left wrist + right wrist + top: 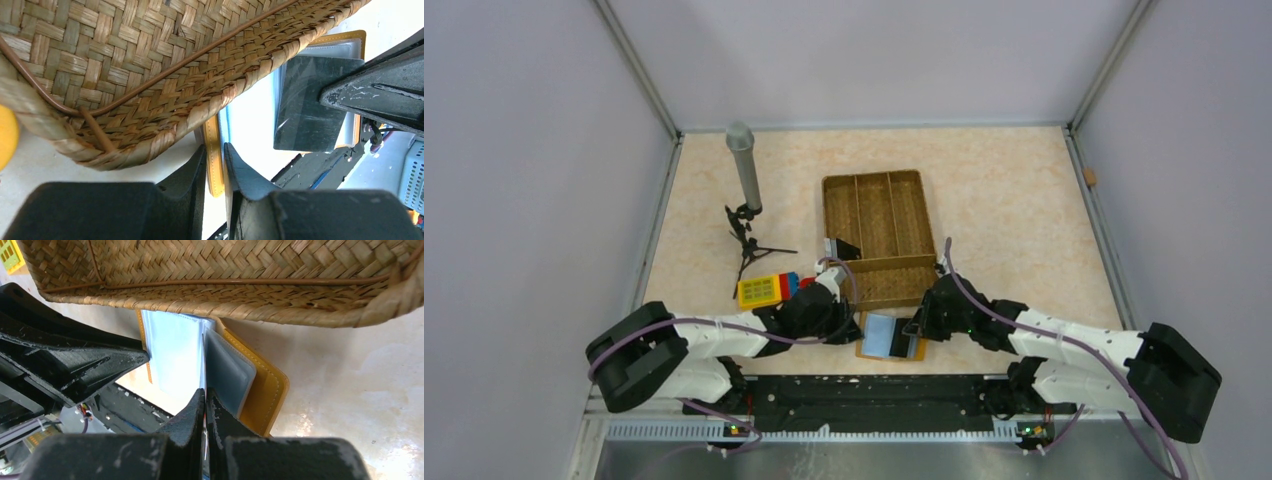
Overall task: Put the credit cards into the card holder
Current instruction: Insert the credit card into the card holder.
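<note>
The card holder (pixel 886 337) lies open just in front of the woven tray, light blue inside with a tan-orange edge. My left gripper (pixel 852 326) is shut on its left tan edge (pixel 214 165); in the left wrist view (pixel 215 146) the jaws pinch that edge. My right gripper (pixel 915 328) is shut on a dark credit card (pixel 310 105) and holds it over the holder's right half. In the right wrist view (pixel 205 391) the card (pixel 204 360) shows edge-on, standing against the blue pockets (pixel 227 372). Another dark card-like piece (pixel 844 247) leans in the tray's near-left compartment.
The large woven brown divided tray (pixel 911 222) stands right behind the holder, its wall close to both grippers (pixel 150 65). A grey cylinder on a small black tripod (pixel 744 170) stands at the back left. A yellow keypad toy (pixel 759 290) with coloured blocks lies beside my left arm.
</note>
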